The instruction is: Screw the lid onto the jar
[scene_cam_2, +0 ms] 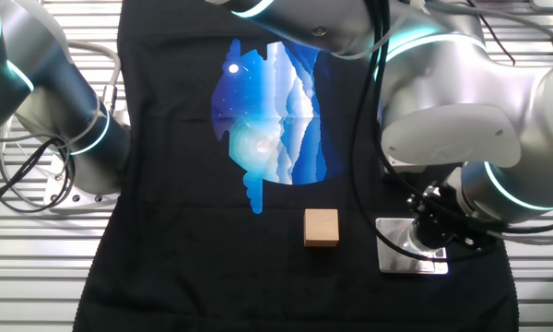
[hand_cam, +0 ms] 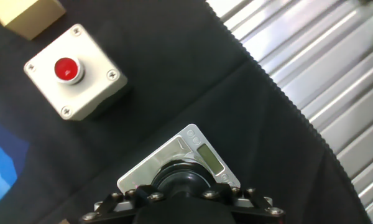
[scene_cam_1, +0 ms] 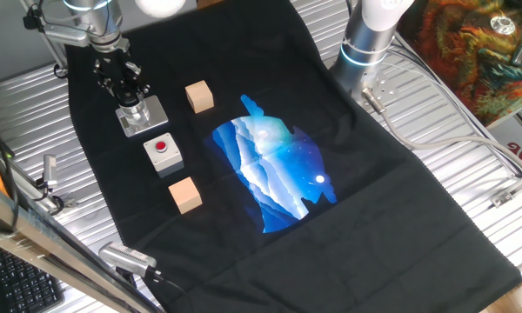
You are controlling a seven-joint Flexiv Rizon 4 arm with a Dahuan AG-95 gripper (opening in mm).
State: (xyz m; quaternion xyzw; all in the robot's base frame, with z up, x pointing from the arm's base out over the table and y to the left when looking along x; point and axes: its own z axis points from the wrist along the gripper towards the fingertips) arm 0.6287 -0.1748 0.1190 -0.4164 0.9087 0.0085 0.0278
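Note:
The jar (scene_cam_1: pixel 136 112) is a small pale cylinder standing on a small grey digital scale at the far left of the black cloth. My gripper (scene_cam_1: pixel 127 90) stands straight above it, with its fingers down round the jar's top. In the hand view the round black lid (hand_cam: pixel 180 178) sits on the jar over the scale, and the gripper (hand_cam: pixel 181 191) is closed round the lid. In the other fixed view the gripper (scene_cam_2: pixel 433 231) hides the jar above the scale (scene_cam_2: pixel 407 260).
A grey box with a red button (scene_cam_1: pixel 163 150) stands just in front of the jar. One wooden cube (scene_cam_1: pixel 199 96) lies to the right of the jar and another (scene_cam_1: pixel 184 194) lies nearer the front. The cloth's edge and the ribbed metal table (hand_cam: pixel 311 74) are close beside the scale.

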